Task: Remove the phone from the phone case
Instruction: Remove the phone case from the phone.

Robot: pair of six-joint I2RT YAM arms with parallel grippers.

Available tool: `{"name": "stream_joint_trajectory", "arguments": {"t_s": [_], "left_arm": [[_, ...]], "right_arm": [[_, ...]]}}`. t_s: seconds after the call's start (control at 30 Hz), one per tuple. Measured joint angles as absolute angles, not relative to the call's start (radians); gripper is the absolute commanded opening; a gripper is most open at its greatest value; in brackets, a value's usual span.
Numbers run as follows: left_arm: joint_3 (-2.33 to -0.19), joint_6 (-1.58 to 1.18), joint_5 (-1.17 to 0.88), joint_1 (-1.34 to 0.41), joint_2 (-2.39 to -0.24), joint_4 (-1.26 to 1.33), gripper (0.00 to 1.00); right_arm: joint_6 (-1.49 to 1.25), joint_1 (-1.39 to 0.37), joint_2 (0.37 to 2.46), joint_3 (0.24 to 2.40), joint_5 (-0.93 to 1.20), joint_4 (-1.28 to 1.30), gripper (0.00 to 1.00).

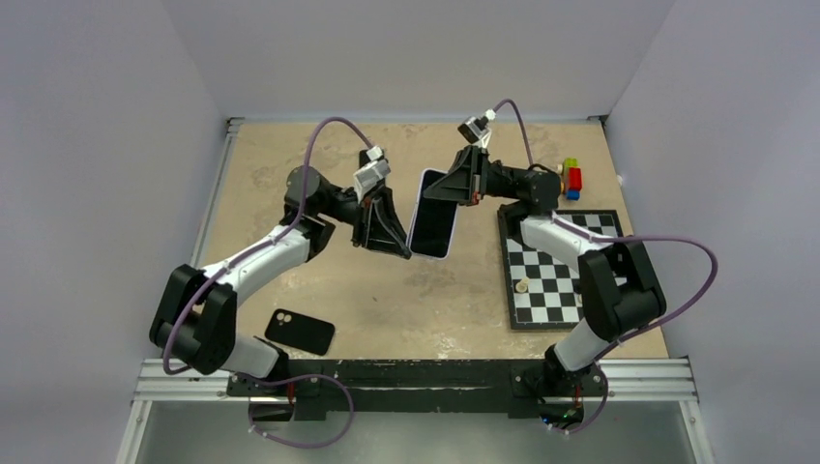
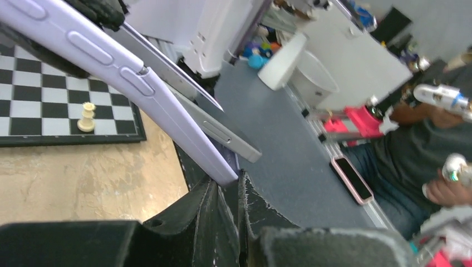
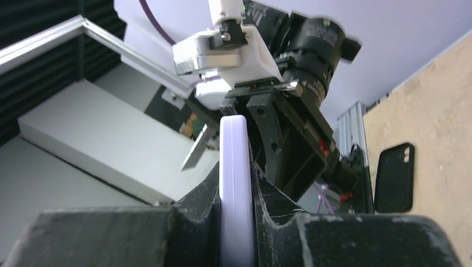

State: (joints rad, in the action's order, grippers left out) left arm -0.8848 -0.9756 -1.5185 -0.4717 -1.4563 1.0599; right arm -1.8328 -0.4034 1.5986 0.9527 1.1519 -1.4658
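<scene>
From where I sit, the table [image 1: 435,300] carries a chessboard [image 1: 556,275] on its right side. Above the middle both arms meet in the air. My left gripper [image 1: 404,251] is clamped on the lower end of the phone [image 1: 432,217] and my right gripper [image 1: 435,188] is clamped on its upper end, so the phone hangs between them, off the tabletop.

A black case [image 1: 300,332] lies flat near the left arm's base, well apart from the phone. In the right wrist view the tabletop shows through its camera hole, so I judge it empty but the removal is not done. Getting the phone out of its lilac case still remains.

The pale lilac edge with raised buttons in the left wrist view is another cover, with the phone still in it.

I can read no brand, label or writing on the phone, the case or the grippers. The smallest things are some toy bricks [image 1: 572,179] and a pale chess piece [image 1: 522,286].
</scene>
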Motion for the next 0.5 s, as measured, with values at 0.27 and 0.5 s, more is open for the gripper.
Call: {"name": "stream_joint_trajectory", "arguments": {"t_s": [0.27, 0.5], "left_arm": [[-0.986, -0.603, -1.000, -0.487, -1.251, 0.251, 0.00], [-0.961, -0.590, -0.642, -0.492, -1.119, 0.056, 0.58]], "right_arm": [[-1.831, -0.332, 1.619, 0.963, 0.939, -1.480, 0.00], [-1.644, -0.347, 1.608, 0.973, 0.836, -1.351, 0.00]]}}
